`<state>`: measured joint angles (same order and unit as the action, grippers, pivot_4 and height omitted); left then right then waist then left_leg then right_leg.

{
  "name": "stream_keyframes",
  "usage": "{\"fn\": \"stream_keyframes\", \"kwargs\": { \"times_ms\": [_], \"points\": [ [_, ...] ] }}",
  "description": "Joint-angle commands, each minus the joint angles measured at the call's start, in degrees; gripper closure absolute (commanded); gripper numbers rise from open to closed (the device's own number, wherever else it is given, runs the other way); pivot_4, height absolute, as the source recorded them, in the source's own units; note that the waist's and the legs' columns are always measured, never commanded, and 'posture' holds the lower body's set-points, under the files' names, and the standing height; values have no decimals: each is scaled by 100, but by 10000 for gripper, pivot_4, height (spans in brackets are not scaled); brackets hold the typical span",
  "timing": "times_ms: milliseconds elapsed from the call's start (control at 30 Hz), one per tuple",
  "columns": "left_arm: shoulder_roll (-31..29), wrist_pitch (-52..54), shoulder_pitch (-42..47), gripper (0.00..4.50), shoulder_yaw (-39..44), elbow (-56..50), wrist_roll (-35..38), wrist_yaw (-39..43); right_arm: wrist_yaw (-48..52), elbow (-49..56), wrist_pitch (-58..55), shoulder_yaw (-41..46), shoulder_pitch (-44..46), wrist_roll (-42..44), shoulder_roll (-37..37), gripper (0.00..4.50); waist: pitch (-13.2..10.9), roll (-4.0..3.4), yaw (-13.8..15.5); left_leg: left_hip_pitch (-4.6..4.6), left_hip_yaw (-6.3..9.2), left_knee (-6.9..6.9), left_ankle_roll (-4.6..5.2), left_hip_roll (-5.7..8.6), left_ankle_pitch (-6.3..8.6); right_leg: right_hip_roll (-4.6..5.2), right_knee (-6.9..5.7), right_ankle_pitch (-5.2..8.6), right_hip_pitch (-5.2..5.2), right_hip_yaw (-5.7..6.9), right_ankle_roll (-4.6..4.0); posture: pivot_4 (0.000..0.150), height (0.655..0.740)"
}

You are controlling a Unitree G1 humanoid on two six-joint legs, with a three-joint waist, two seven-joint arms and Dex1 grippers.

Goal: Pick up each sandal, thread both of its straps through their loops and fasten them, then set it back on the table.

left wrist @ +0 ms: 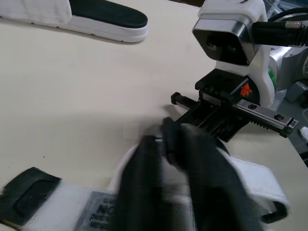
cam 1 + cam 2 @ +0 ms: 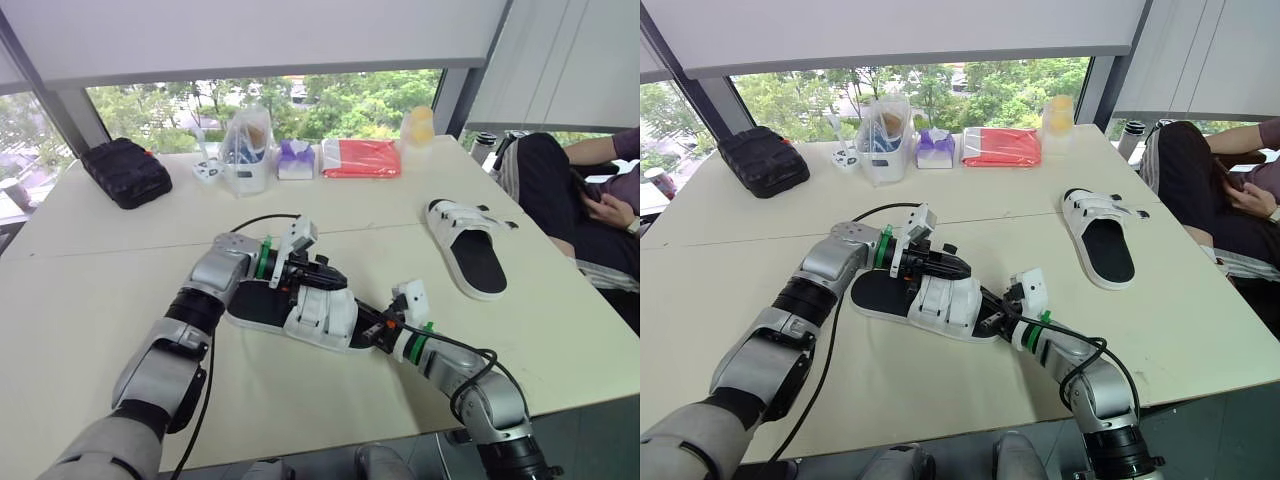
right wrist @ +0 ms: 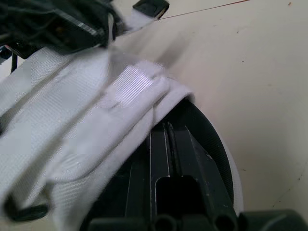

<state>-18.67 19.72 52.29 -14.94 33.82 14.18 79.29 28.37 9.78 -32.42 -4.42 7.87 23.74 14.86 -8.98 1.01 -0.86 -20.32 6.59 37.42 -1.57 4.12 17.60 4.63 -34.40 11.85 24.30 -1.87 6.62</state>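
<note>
The left arm reaches across the table (image 2: 100, 250), with the left gripper (image 2: 322, 276) on top of the near sandal (image 2: 318, 320) at mid-table. Blur hides its grip, which cannot be told. The right gripper (image 3: 166, 130) lies tucked under a white strap (image 3: 96, 115), fingers pressed together and gripping nothing. The second sandal (image 2: 470, 250) lies well apart to the right.

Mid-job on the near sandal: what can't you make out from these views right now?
Loops on the near sandal: head views, covered by the left gripper and right gripper.
End of its strap: left wrist view, blurred by motion.
Straps of the far sandal: head views, too small to tell if fastened; left wrist view, cut off by an edge.
</note>
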Motion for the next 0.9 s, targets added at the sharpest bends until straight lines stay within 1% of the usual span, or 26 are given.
{"fn": "stream_keyframes", "kwargs": {
  "times_ms": [33, 67, 100, 167, 200, 267, 367, 600, 867, 900],
  "points": [
    [29, -13, 153, 44536, 171, -129, 74, 27, -172, -351, -158, -30, -147, -185, -1, 45000, 0, -1, 0, 0, 0, 1, 0, 0, 0, 0, 0, 0, -1, 0, 0, 1500, 7400],
    [29, 11, 140, 44536, 194, -175, 109, 54, -174, -351, -153, -33, -153, -190, -8, 45000, 0, 0, -1, 1, 0, 1, 0, 0, 0, 0, 0, 0, -1, 0, 0, 1500, 7400],
    [65, 161, 134, 44536, 323, -339, 295, 57, -171, -356, -145, -37, -155, -196, -11, 45000, 0, 0, -1, 0, 0, 1, 0, 0, 0, 0, -1, 0, -1, 0, 0, 1500, 7400],
    [121, 768, 172, 44536, 625, -803, 817, 85, -166, -367, -136, -38, -150, -201, -13, 45000, -1, 0, -3, -1, 1, 1, 0, 0, 0, 0, -1, 0, -1, 0, 0, 1500, 7400],
    [126, 954, 181, 44536, 700, -958, 939, 76, -165, -366, -137, -38, -147, -201, -13, 45000, -1, 0, -5, -3, 2, 3, 0, -1, 0, 0, -1, 0, 0, 0, 0, 1500, 7400],
    [139, 1080, 196, 44536, 772, -1094, 1000, -39, -162, -344, -147, -44, -147, -197, -18, 45000, 0, 0, -8, -1, 2, 3, 0, -3, 0, 1, -1, 0, 0, 0, 0, 1500, 7400],
    [200, 1037, 255, 44536, 849, -1007, 984, -216, -158, -343, -142, -64, -141, -211, -27, 45000, 0, -1, -5, 1, 3, 3, 0, -1, 0, 0, -4, 0, -2, 0, 0, 1500, 7400],
    [291, 448, 343, 44536, 574, -67, 419, -482, -175, -311, -128, -76, -195, -225, -32, 45000, 0, -1, 5, 1, 2, 3, -1, 2, -1, 0, -4, 0, -1, 0, 0, 1500, 7400],
    [541, -1002, 603, 44536, 221, 1731, -640, -876, -218, -228, -162, -63, -289, -213, -22, 45000, 5, 4, 28, 1, 2, 5, -1, 4, -1, 1, -2, 0, -6, 1, 0, 1500, 7400],
    [533, -1321, 596, 44536, 70, 1914, -888, -961, -230, -219, -167, -55, -293, -207, -25, 45000, 7, 4, 28, 6, 2, 6, -1, 4, -1, 1, 0, 0, -14, 1, 1, 1500, 7400]
  ]
}}
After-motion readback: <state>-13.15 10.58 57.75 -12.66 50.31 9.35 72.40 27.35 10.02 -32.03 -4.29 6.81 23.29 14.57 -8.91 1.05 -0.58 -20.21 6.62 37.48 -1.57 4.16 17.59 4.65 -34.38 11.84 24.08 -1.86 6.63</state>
